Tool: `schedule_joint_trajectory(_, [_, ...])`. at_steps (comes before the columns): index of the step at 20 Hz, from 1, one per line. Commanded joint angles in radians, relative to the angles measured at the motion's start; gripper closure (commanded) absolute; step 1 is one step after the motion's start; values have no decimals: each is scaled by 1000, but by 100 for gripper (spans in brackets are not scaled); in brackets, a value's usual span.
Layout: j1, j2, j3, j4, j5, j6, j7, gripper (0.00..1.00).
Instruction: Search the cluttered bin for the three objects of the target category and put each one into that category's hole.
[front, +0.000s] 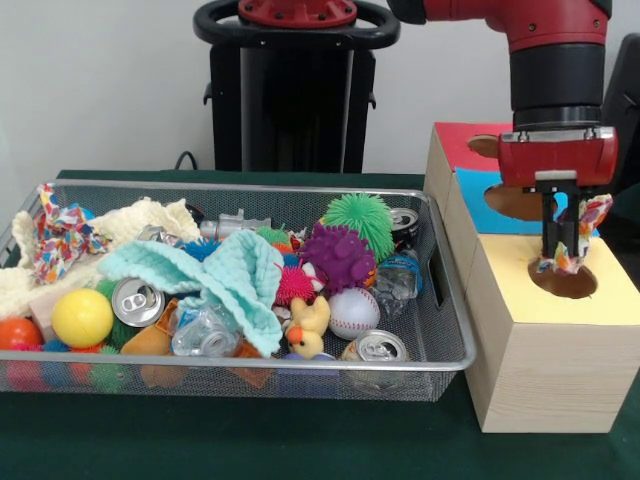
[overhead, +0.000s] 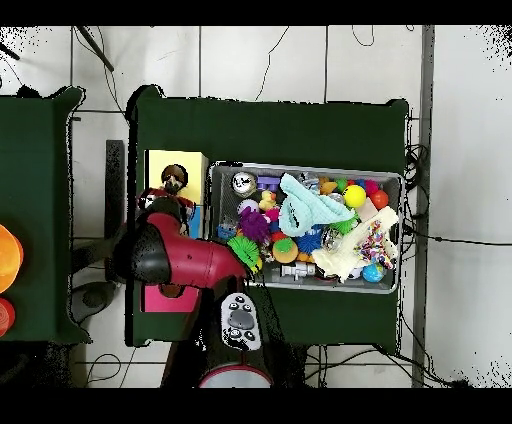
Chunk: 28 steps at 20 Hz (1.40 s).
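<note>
My claw (front: 563, 243) hung directly over the round hole (front: 563, 281) in the yellow section of the wooden box (front: 545, 370), closed on a patterned cloth scrap (front: 580, 235). The scrap sat pinched between my fingers, its lower end dangling at the hole's rim and an upper fold sticking out to one side. It was white fabric with small red, blue and orange prints. A similar patterned cloth (front: 58, 232) lay at the far end of the wire bin (front: 440, 300), well apart from me. The front view showed the grip plainly; from overhead my arm (overhead: 185, 255) covered most of the box, leaving the yellow section (overhead: 160, 165), parts of the blue and pink ones and the bin's contents visible.
</note>
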Motion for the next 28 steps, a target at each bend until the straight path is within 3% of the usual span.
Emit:
schedule_joint_trajectory(1, [16,90,-59,-54,62,38,159,100])
schedule_joint_trajectory(15, [97,146,-155,-113,127,49,154,100])
schedule_joint_trajectory(16, [93,146,-150,-114,114,36,156,0])
schedule_joint_trajectory(28, [94,154,-156,-123,118,71,164,0])
